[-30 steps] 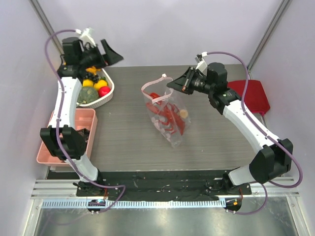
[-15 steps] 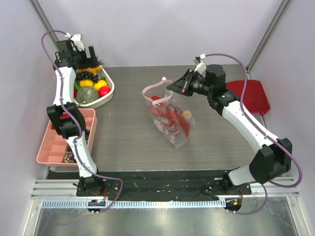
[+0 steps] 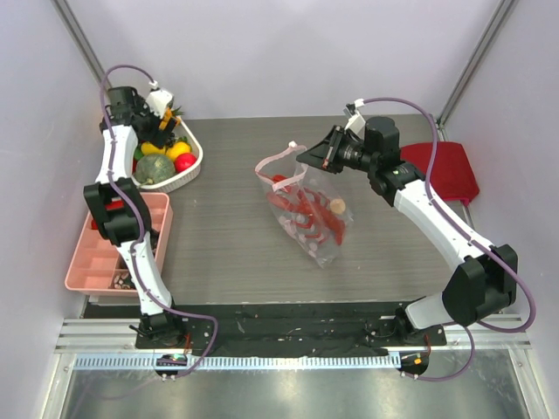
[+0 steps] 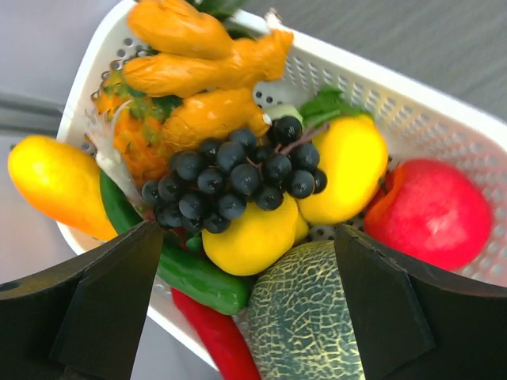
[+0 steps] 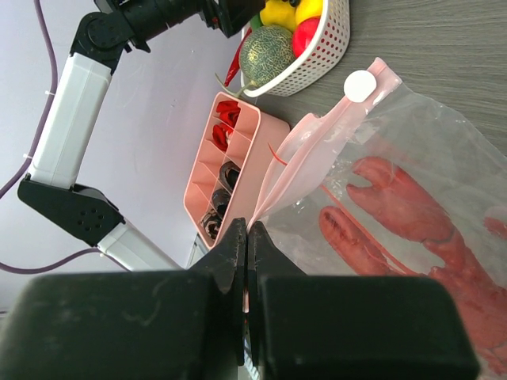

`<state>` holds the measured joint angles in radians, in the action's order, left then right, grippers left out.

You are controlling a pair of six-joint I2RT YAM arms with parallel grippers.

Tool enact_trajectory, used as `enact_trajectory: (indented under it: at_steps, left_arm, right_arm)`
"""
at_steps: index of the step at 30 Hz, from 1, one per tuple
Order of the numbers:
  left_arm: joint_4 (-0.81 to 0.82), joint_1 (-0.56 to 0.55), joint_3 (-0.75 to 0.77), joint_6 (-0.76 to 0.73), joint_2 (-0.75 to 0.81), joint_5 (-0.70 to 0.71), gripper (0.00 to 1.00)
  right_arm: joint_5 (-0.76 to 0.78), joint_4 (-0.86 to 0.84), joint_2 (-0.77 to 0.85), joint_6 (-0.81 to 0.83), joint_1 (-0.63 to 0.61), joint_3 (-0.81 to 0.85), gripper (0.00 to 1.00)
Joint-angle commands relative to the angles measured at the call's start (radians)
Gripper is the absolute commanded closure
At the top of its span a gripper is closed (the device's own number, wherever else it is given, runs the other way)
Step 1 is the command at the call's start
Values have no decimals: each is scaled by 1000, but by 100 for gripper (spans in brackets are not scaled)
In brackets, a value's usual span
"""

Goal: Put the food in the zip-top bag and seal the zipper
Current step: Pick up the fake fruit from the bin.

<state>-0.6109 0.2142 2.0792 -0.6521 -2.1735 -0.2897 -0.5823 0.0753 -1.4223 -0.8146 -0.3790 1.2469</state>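
**BAG AND CONTENTS: CURRENT STATE**

Clear, floppy bag (image 3: 321, 251). Hanging over mid-table from the right gripper, bottom end toward the near side, mouth end lifted toward the far side.

Thin pale pink zipper (image 3: 272, 160) across the full mouth edge. Unsealed, bowed into an open loop. Pinched at its right end by the closed right gripper (image 3: 301, 160).

Inside the bag: bright red lobster (image 3: 304, 209), claws toward the mouth, body slanted along the bag's length. Small round beige piece (image 3: 336, 206) also inside, just beside the lobster, on the right arm's side.
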Motion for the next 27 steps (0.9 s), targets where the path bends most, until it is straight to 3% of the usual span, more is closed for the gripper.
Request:
enact_trajectory:
  at_steps: [1, 6, 19, 22, 27]
  left_arm:
    - [-33, 2, -7, -300, -3, -28, 6]
    - [-50, 1, -2, -446, -32, 7, 6]
    - [123, -21, -82, -547, -74, 41, 6]
    - [140, -22, -79, -551, -92, 41, 10]
    - [140, -22, -48, -567, -124, 58, 25]
  right_arm:
    - [-14, -65, 11, 6, 5, 8, 99]
    - [-16, -66, 5, -8, 8, 5, 99]
    - [-31, -71, -29, -37, 9, 3, 99]
    - [-33, -71, -33, -38, 12, 8, 99]
    - [-33, -71, -40, -40, 15, 11, 99]
